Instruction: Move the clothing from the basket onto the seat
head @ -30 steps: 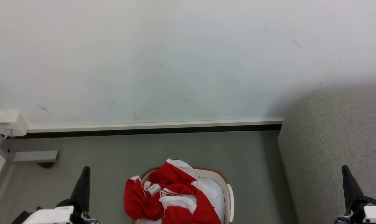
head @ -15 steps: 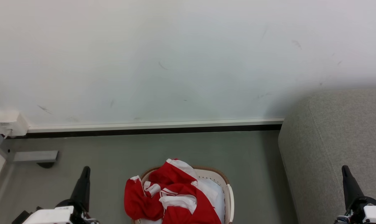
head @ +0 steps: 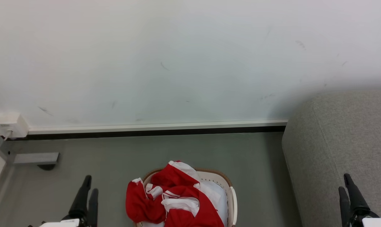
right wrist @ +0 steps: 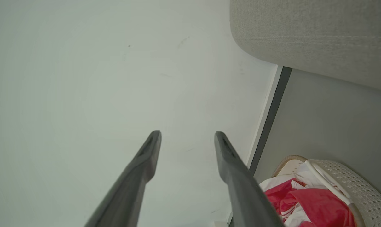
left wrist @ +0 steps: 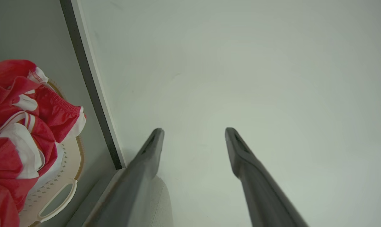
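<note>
Grey floor (head: 190,151), clothing (head: 174,201) leftward over the basket (head: 223,179)

Open floor (head: 259,164) separates the basket (head: 233,201) from the seat (head: 341,132); the wall (head: 177,63) stands behind.

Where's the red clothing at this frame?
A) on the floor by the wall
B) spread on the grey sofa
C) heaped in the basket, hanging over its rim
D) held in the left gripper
C: the clothing lies heaped in the basket, part draped over its rim.
</note>
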Robot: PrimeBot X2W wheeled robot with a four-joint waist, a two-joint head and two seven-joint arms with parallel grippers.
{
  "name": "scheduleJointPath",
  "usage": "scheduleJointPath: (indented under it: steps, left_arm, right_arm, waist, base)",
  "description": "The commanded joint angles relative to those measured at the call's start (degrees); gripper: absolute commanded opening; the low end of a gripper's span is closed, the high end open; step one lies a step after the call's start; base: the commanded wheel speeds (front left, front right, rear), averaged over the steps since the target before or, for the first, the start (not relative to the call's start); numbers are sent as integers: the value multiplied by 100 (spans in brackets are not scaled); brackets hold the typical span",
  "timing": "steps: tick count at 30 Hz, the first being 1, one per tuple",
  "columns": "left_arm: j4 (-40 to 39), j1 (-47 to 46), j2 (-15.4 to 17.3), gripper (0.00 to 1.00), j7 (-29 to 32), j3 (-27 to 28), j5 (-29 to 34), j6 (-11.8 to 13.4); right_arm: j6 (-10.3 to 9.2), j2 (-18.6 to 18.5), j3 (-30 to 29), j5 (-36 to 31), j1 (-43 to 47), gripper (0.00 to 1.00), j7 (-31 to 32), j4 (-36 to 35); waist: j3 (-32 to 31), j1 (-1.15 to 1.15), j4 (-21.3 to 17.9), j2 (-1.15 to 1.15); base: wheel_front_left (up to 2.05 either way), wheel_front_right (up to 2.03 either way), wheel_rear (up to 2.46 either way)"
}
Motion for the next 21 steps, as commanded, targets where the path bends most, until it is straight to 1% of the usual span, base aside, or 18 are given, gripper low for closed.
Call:
scheduleJointPath:
  steps: [1,4,9,21]
  left_arm:
    - [-79,-79,23,100,-85,-56,68,-8]
    - [-65,-74,25,100,-174,-90,204,-9]
    - [-62,-79,30,100,-313,-124,558,-11]
    - [-199,-77,40,100,-621,-222,1773,112]
  right_arm:
    - [0,-41,53,-80,-83,100,-93,-95]
    - [-1,-45,88,-316,-84,100,-182,-116]
    - [-1,-51,136,-928,-83,100,-322,-200]
    - [-2,-64,366,-2667,-50,100,-628,-473]
  waist:
    - [1,0,0,0]
    - [5,0,-2,0]
    - [18,0,-6,0]
    - [61,0,-15,0]
  base:
    - [0,0,0]
    - [0,0,0]
    - [0,0,0]
    - [0,0,0]
